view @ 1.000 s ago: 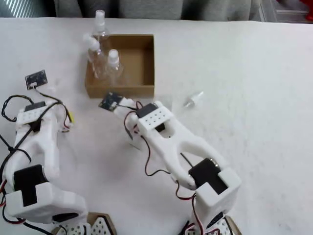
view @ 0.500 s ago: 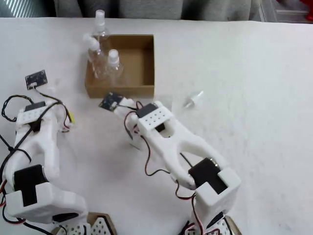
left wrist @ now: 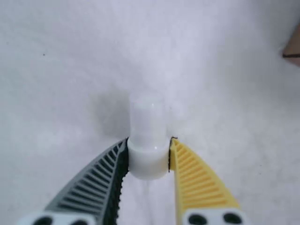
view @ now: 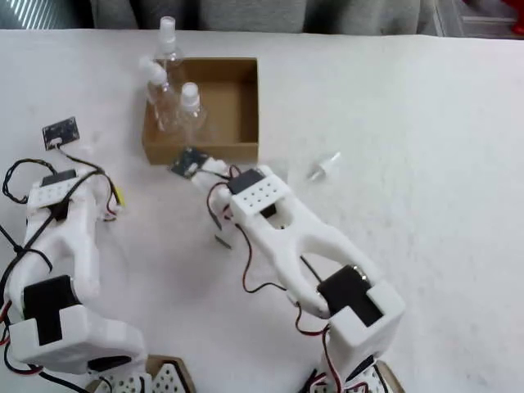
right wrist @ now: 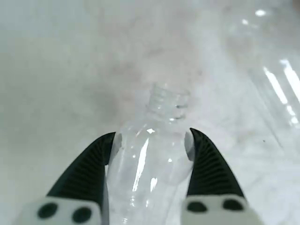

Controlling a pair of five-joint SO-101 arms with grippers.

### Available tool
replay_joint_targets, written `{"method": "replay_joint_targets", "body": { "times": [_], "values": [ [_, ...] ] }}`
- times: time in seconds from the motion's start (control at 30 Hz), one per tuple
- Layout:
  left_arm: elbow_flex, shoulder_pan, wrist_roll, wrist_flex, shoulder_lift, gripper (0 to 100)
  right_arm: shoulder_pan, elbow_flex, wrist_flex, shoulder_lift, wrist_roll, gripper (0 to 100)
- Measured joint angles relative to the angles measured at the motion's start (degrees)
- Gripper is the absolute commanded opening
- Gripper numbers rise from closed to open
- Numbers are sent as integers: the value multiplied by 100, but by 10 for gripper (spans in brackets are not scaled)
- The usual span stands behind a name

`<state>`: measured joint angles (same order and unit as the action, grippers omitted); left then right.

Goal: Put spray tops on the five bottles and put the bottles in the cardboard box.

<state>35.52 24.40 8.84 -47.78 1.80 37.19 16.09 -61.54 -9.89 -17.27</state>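
My left gripper (left wrist: 147, 141) is shut on a white spray top (left wrist: 146, 117), held just above the white table. A clear bottle (right wrist: 152, 164) with a bare threaded neck sits between the black fingers of my right gripper (right wrist: 152, 137), which is shut on its shoulder. In the high view the left arm (view: 61, 237) is at the left and the right arm (view: 278, 229) is in the middle, just in front of the cardboard box (view: 205, 151). Two capped bottles (view: 190, 110) stand in the box's left part. A third capped bottle (view: 168, 41) stands at its far left corner.
A loose spray top (view: 325, 167) lies on the table to the right of the box. Another clear bottle (right wrist: 274, 79) lies close beside the held one. Red and black cables (view: 246, 262) hang along the right arm. The table's right half is open.
The right arm's wrist has shifted slightly toward the box. The left arm has not moved.
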Motion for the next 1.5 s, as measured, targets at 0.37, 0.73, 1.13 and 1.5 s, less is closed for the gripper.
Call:
{"method": "replay_joint_targets", "body": {
  "times": [0.37,0.73,1.13,1.5],
  "values": [
    [0,0,0,0,0,65,-404,492,-237,1600,1055,17],
    [0,0,0,0,0,65,-422,2637,1609,3947,1081,17],
    [0,0,0,0,0,65,-1398,4545,4325,5705,1081,17],
    [0,0,0,0,0,65,-1468,6444,6259,7314,1081,17]
  ]
}}
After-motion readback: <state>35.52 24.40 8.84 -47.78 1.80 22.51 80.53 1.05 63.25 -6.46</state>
